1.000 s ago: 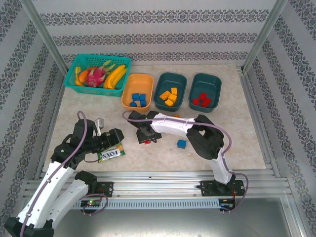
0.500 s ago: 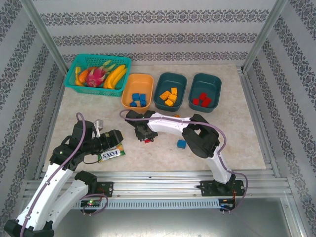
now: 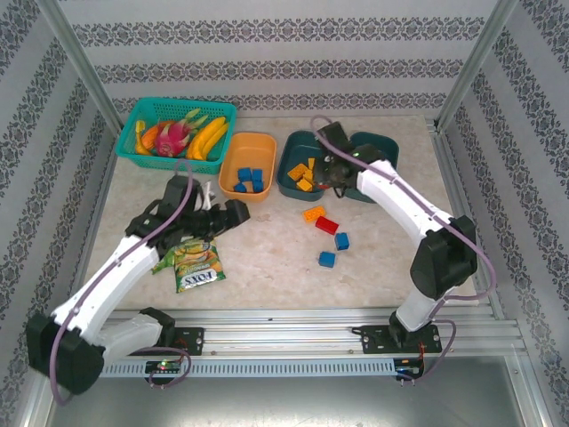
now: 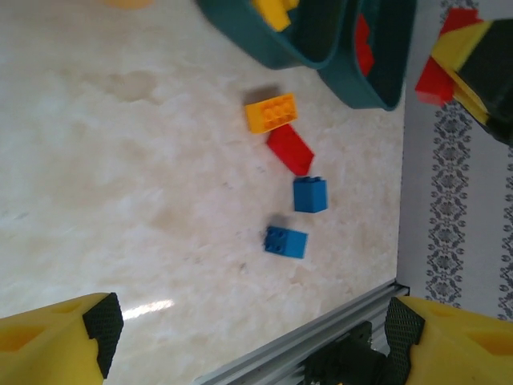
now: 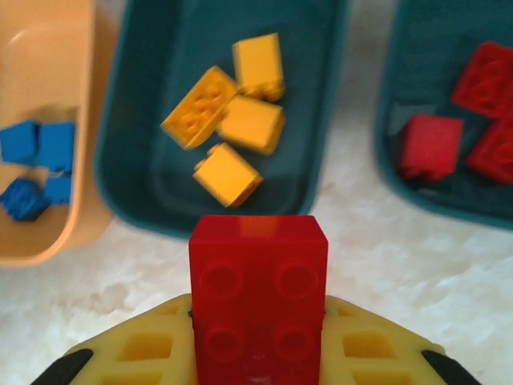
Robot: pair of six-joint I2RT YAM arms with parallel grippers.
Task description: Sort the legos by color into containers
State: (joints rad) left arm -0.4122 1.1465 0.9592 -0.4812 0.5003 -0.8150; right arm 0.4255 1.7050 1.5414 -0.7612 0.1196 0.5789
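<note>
Your right gripper (image 3: 335, 176) is closed on a red lego (image 5: 258, 309). It hangs above the surface (image 3: 267, 253), just before the near rim of the middle teal container (image 5: 128, 172); the red-filled teal container (image 5: 433, 199) sits just to the right. Your left gripper (image 4: 248, 345) is spread wide, holding nothing. Four loose legos (image 4: 290, 149) lie between the containers and the front rail (image 4: 321, 325), with open surface to their left. The green packet (image 3: 191, 265) reads "FOXS".
</note>
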